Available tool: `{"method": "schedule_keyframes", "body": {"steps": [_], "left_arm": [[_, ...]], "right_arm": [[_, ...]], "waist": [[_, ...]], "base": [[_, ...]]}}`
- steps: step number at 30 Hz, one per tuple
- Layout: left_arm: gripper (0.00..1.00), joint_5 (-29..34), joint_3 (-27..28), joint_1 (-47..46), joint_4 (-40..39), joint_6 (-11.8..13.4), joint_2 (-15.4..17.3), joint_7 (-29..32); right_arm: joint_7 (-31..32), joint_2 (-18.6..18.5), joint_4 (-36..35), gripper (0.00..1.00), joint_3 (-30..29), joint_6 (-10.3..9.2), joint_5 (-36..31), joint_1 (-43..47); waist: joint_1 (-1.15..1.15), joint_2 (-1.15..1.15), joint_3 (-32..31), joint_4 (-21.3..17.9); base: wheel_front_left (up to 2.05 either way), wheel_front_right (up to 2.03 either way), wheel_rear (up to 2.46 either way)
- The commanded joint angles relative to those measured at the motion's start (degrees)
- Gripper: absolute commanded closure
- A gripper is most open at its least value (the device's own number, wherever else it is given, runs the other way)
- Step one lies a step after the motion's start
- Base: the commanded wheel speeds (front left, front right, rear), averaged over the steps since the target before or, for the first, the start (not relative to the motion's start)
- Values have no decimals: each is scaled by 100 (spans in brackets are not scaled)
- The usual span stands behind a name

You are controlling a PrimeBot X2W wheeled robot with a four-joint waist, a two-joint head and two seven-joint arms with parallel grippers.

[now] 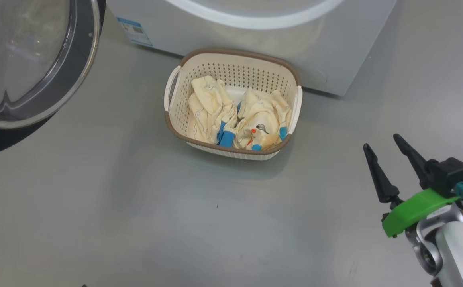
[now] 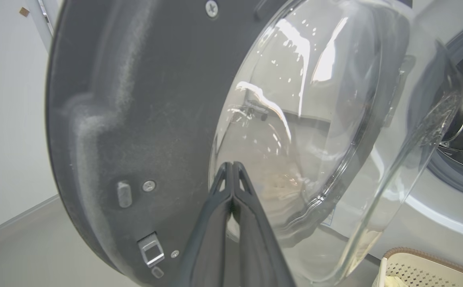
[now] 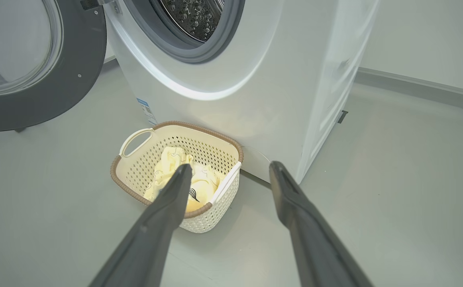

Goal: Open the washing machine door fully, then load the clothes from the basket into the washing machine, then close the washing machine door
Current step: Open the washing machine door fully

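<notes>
Door [image 1: 28,63] stands swung wide to the left of the washer [image 1: 315,52], so the opening step looks all but done and loading comes next. The left gripper [image 2: 231,164] has its fingers pressed together on nothing, tips aimed at the door's inner face; they may be touching it or just short, as the close view does not settle which. The basket [image 1: 235,53] sits on the floor [image 1: 136,199] just in front of the washer, with the clothes [image 1: 239,115] heaped inside it. The right gripper [image 1: 381,141] hangs low at the near right, well apart from the basket, jaws spread wide and empty, fingers pointing far and a little left toward it. My read is that the next move calls for this arm to reach left over the basket, dip into the heap clear of rim and handle, and close on a fold, while the left arm draws away from the door.
</notes>
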Motion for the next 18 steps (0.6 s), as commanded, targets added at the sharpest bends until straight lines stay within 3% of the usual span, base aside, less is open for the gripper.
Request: {"method": "schedule_keyframes", "body": {"steps": [1, 18], "left_arm": [[100, 85, 64, 101, -237, -21, 339, -39], [100, 348, -850, 1463, -1561, -6, -197, -19]], "right_arm": [[-135, 54, -32, 0, 160, -16, 50, -147], [-530, 590, 590, 0, 358, -16, 200, -164]], "waist": [[0, 0, -329, -179], [0, 0, -1502, -979]], "base": [[0, 0, 0], [0, 0, 0]]}}
